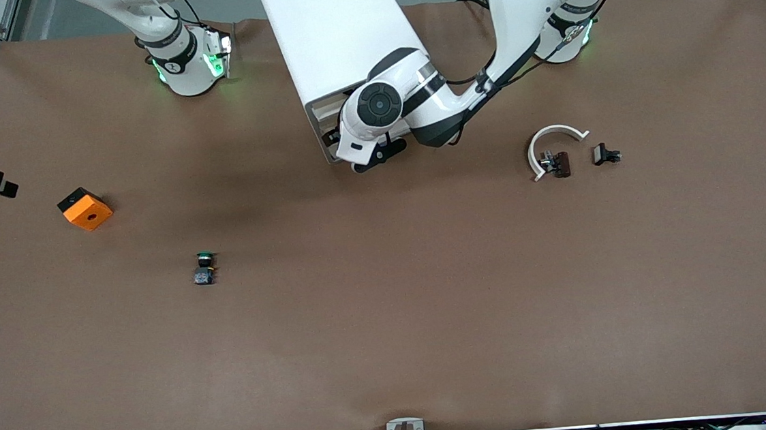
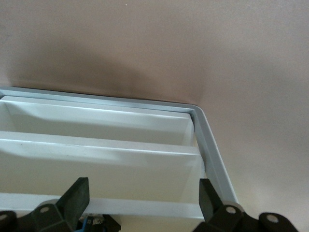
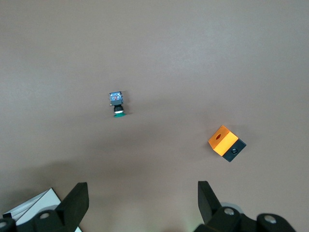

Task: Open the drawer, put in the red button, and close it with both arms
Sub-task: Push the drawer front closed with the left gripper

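A brown table carries a white drawer cabinet at its edge by the robots' bases; the left gripper is at its front, the red button unseen. In the left wrist view, fingers spread over the drawer. In the right wrist view, the right gripper, waiting, gapes above a green button and an orange block.

White drawers shut, fronts stacked; blue-black button body partly visible, cap hidden.

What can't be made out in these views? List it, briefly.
- Red button: no red cap in any view; only a blue-black scrap at the left wrist view's edge.
- Left end effector: front view, hidden under its own wrist.
- Dark parts: front view, too small.
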### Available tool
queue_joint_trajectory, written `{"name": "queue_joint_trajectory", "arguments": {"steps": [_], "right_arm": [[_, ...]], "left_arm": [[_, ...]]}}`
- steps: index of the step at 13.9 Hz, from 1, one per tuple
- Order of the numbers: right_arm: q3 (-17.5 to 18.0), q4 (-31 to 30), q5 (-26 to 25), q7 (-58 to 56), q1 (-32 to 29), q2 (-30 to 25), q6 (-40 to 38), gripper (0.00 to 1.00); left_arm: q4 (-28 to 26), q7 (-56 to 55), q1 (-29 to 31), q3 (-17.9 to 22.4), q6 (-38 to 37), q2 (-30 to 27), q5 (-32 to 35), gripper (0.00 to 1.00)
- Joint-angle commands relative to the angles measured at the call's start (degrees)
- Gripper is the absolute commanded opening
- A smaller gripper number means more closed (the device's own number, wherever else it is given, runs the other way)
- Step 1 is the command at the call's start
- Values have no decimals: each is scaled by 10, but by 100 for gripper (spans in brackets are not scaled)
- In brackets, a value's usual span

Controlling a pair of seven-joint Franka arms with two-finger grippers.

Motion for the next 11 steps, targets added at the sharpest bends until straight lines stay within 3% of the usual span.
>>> {"name": "queue_joint_trajectory", "arguments": {"steps": [1,4,11], "right_arm": [[8,-42,5,2,-8,-49,10,100],[8,-85,5,1,-6,-92,38,100],[11,-88,-14,-10,2,-113,34,100]], "left_arm": [[-3,-5,2,-7,6,-1,-16,100],[-2,-1,7,-6,5,-4,-10,100],[13,-6,15,-8,-41,-13,-16,100]]}}
